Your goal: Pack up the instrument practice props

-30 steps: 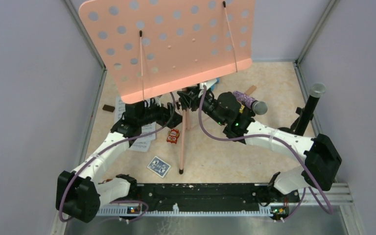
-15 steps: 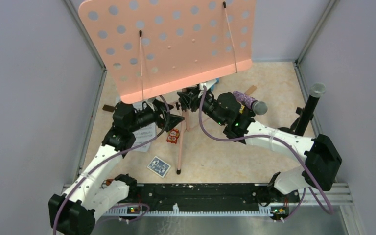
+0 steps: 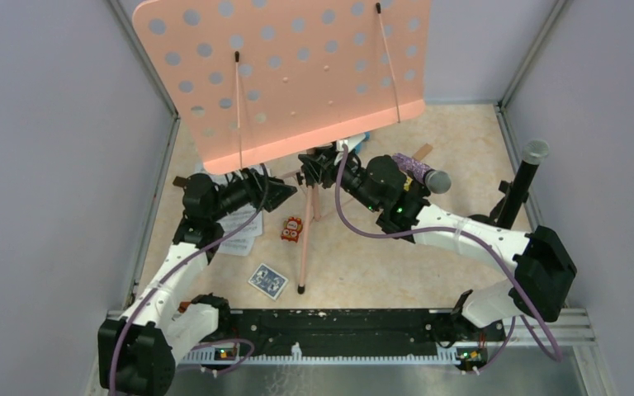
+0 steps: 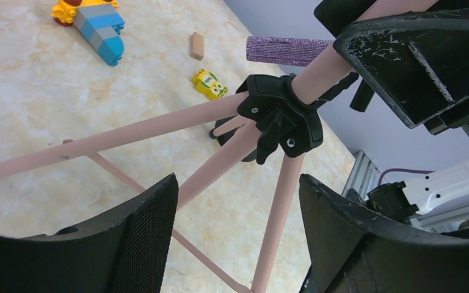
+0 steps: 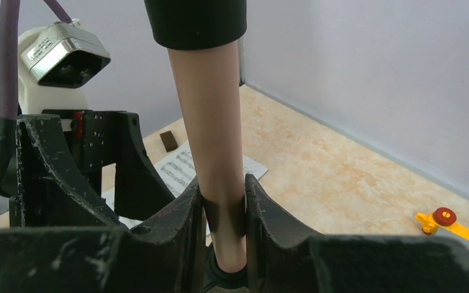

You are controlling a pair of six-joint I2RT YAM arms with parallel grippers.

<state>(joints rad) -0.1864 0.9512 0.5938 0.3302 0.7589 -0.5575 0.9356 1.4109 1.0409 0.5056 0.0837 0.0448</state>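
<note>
The salmon music rack (image 3: 289,74) stands on the table (image 3: 429,247), pole (image 5: 210,122) upright. The right tool (image 5: 223,204) is clenched on the pole just above the black leg hub (image 4: 281,116). The left tool (image 4: 238,220), released and empty, faces the hub from its left, splayed legs (image 4: 159,125) slanting toward its jaws.

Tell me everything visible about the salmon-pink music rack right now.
The music rack stands upright midway across the table: a tilted salmon-pink perforated desk, seemingly painted metal, with two thin retaining wires, on a matching pole. A black hub joins three spread legs. The right gripper is shut on the pole; the left gripper is open just left of the legs.
</note>
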